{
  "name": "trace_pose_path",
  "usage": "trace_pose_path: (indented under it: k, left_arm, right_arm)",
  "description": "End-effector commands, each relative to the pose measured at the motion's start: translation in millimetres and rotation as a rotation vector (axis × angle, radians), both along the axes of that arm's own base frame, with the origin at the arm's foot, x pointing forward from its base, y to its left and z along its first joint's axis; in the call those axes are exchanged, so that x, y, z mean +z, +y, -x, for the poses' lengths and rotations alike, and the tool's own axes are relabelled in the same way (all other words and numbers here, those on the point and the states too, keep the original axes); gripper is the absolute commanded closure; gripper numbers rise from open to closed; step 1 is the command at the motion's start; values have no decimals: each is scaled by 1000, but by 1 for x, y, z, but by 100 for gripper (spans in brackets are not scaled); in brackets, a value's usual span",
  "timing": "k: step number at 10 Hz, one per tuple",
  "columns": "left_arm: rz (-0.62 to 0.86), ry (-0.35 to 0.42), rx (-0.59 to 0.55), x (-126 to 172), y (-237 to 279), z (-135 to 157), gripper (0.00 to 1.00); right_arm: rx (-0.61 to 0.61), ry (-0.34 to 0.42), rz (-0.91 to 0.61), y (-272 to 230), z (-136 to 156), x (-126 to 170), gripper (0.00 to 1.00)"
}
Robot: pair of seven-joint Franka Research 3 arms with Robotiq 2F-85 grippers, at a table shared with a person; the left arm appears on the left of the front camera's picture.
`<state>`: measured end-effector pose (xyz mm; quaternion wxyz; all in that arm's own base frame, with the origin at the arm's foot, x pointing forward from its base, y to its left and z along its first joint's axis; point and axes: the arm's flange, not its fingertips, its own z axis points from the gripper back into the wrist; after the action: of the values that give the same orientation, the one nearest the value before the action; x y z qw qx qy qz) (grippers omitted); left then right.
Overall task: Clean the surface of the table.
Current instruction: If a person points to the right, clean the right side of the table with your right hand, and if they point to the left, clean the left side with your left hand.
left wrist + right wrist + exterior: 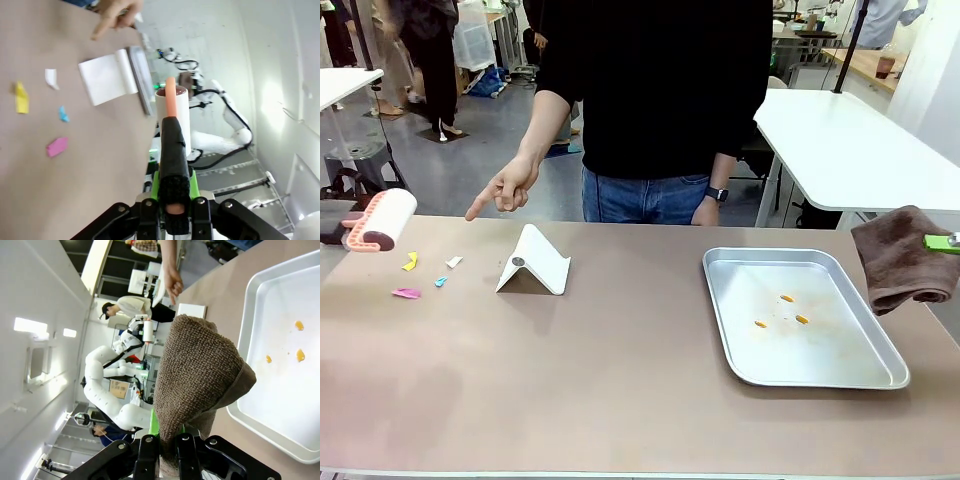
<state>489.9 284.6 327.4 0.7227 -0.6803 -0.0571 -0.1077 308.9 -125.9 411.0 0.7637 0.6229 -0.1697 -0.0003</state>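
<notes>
The taupe-brown table (620, 380) carries small paper scraps at its far left: yellow (410, 262), white (453, 262), blue (440, 282) and pink (406, 293). My left gripper (174, 197) is shut on the black handle of a lint roller (172, 107), whose white roll (380, 220) hangs over the table's left edge, just left of the scraps. At the right edge my right gripper (169, 442) is shut on a brown towel (200, 370) (905, 258), which droops beside the tray. The person's hand (505, 188) points down toward the scraps.
A white folded stand (533, 262) sits right of the scraps. A silver metal tray (740, 340) lies on the right half, holding three small orange bits (787, 298). The person stands at the far edge. A white-topped table (850, 150) is behind on the right.
</notes>
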Motion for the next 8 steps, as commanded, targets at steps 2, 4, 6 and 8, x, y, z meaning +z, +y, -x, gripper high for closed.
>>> trace_pose_path:
  k: [2,4,6,8]
  left_arm:
    - [-224,45,107,11,25,-9,77]
    - [-361,70,104,15,39,-19,77]
    - [-446,83,147,17,52,-28,77]
    - [-491,154,135,9,59,-35,77]
  right_arm:
    - [1,-3,4,0,1,2,100]
    - [1,-3,4,0,1,2,100]
    - [1,-3,4,0,1,2,100]
    - [1,-3,4,0,1,2,100]
